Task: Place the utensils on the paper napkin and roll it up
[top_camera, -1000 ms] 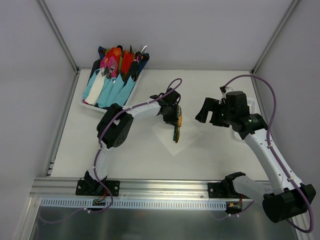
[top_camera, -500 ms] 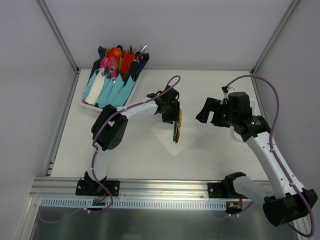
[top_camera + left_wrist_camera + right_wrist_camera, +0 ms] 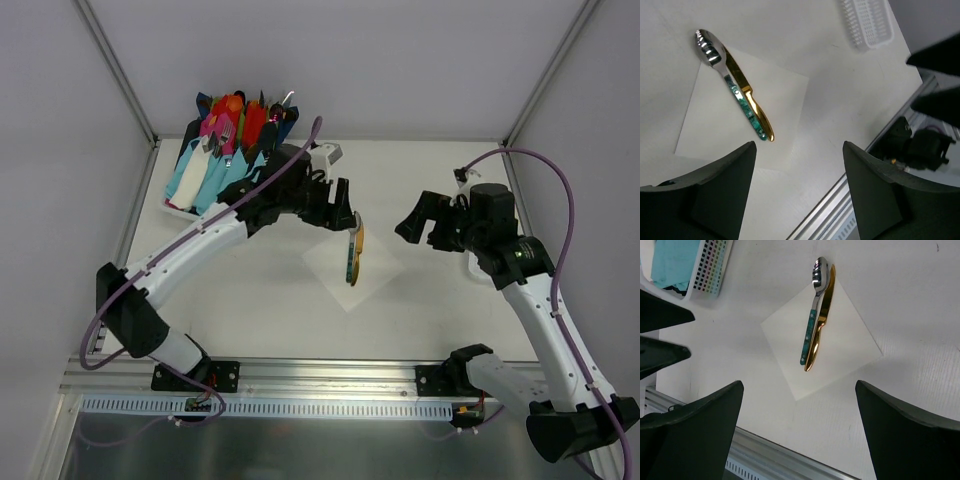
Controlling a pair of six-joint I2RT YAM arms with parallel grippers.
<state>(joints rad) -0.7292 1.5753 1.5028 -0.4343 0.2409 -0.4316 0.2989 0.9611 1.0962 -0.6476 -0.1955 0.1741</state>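
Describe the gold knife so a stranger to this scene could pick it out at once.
On the white table, find the square white napkin near its middle. Of the two pieces lying side by side on it, the knife is all gold; the spoon has a silver bowl and green handle.

The slim golden-yellow metal knife (image 3: 760, 117) shines mirror-glossy; the dark-handled spoon (image 3: 709, 44) has a polished, reflective silvery head. The thin white paper napkin (image 3: 785, 115) looks matt; the white slotted tray (image 3: 867, 25) looks plastic.
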